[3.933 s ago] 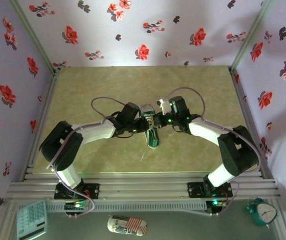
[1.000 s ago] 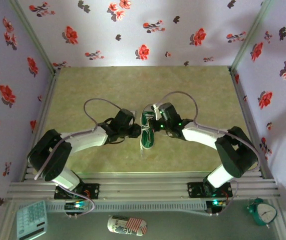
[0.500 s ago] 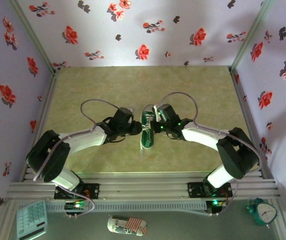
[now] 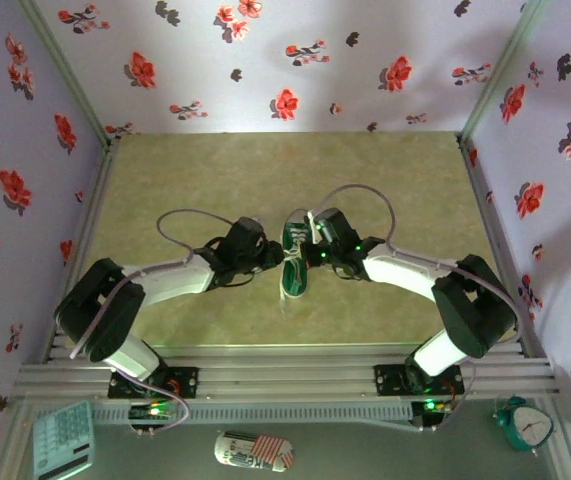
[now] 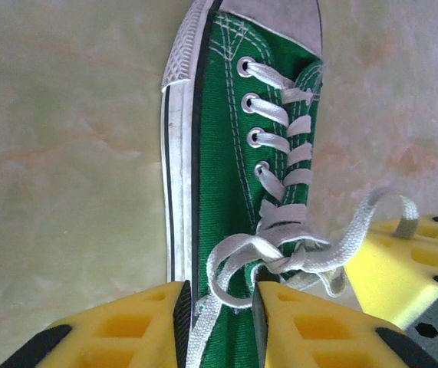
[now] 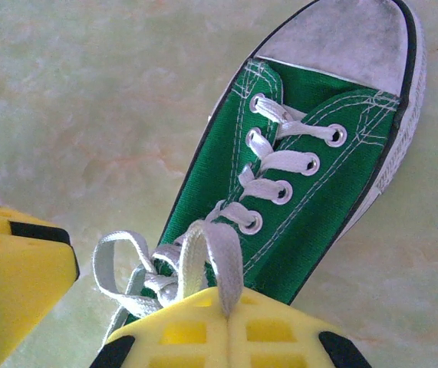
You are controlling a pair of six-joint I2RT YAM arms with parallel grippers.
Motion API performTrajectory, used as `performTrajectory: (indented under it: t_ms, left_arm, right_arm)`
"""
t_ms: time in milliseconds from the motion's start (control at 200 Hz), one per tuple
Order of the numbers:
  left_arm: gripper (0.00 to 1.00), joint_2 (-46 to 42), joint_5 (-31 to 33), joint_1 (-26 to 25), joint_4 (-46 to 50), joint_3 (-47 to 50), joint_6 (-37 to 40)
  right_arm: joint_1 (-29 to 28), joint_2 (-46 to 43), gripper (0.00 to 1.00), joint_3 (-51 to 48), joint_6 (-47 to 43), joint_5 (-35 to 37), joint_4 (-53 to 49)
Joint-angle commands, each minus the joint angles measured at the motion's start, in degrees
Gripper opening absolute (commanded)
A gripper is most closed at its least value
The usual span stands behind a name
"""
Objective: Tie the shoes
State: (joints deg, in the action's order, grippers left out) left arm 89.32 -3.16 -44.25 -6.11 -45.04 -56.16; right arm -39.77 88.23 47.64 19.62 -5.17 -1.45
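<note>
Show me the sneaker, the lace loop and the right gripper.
sneaker (image 5: 219,153), left wrist view, green canvas side.
lace loop (image 6: 222,257), right wrist view, flat band.
right gripper (image 6: 228,307), right wrist view, seam between shut fingertips.

Top camera looks down from the near edge; wrist cameras closely flank the shared sneaker (image 4: 294,264), left and right.

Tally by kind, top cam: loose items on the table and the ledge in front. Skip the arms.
green sneaker: 1
calculator: 1
striped oblong thing: 1
teal alarm clock: 1
Total: 4
</note>
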Motion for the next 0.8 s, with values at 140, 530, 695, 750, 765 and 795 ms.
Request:
performTrajectory:
  t_ms: [140, 530, 695, 750, 765, 795]
  left_arm:
    - [0.29, 2.69, 1.86, -1.03, -1.71, -0.48, -2.81]
    - [0.3, 5.15, 1.77, -1.82, -1.98, -2.68, -3.57]
    - [0.3, 4.75, 1.82, -2.2, -1.94, -2.8, -3.68]
    - [0.3, 4.54, 1.99, -2.24, -1.98, -2.78, -3.92]
    - [0.3, 4.47, 2.08, -2.27, -1.98, -2.78, -3.87]
    - [0.3, 4.4, 2.06, -2.27, -1.94, -2.82, -3.96]
  right_arm:
    - [-0.07, -0.09, 0.0, 0.9, 0.94, -0.78, -0.46]
    - [-0.06, 0.3, 0.0, 0.53, 0.73, -1.42, -0.24]
    - [-0.05, 0.56, 0.0, 0.29, 0.86, -2.03, 0.05]
    - [-0.05, 0.65, 0.0, 0.35, 0.86, -2.12, 0.12]
    - [-0.07, 0.63, 0.0, 0.36, 0.84, -2.19, 0.18]
    - [-0.1, 0.71, 0.0, 0.35, 0.85, -2.29, 0.2]
